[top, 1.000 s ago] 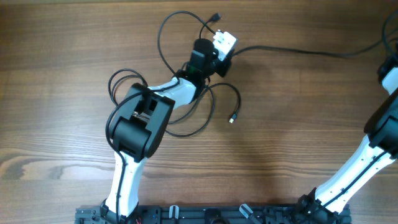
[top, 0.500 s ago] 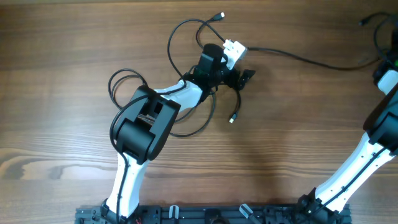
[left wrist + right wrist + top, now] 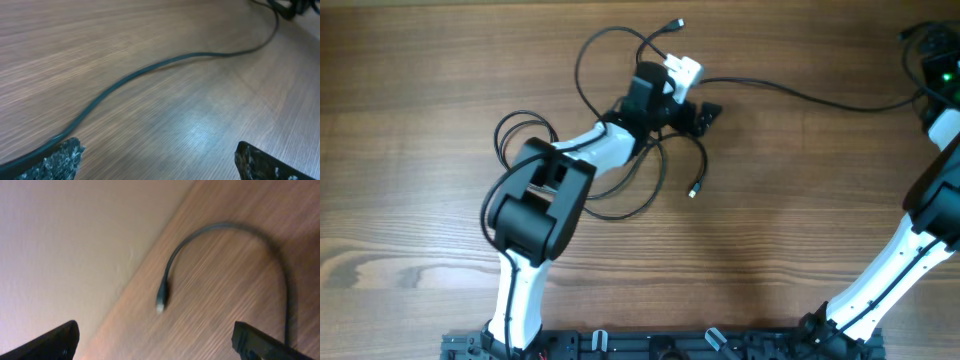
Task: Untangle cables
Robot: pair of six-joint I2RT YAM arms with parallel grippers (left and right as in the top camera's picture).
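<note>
Several thin black cables (image 3: pixel 655 165) lie tangled on the wooden table under and around my left arm. One loop (image 3: pixel 520 130) sits left of the arm, and plugs rest at the top (image 3: pixel 673 25) and lower right (image 3: pixel 692 190). A long cable (image 3: pixel 800 92) runs right toward my right gripper (image 3: pixel 924 42). My left gripper (image 3: pixel 702 112) is open over the tangle. In the left wrist view that gripper (image 3: pixel 160 162) holds nothing, and a cable (image 3: pixel 150 67) passes by its left finger. My right gripper (image 3: pixel 157 342) is open and empty above a cable end (image 3: pixel 161 302).
The right wrist view shows the table's far edge (image 3: pixel 145 265) with a plain wall beyond it. The arms' bases stand along the near edge (image 3: pixel 620 345). Bare wood lies between the two arms (image 3: pixel 790 220).
Both grippers have gone from shut to open and let go of the long cable. The left gripper swung right, then back left. The cable's end now lies by the right gripper.
</note>
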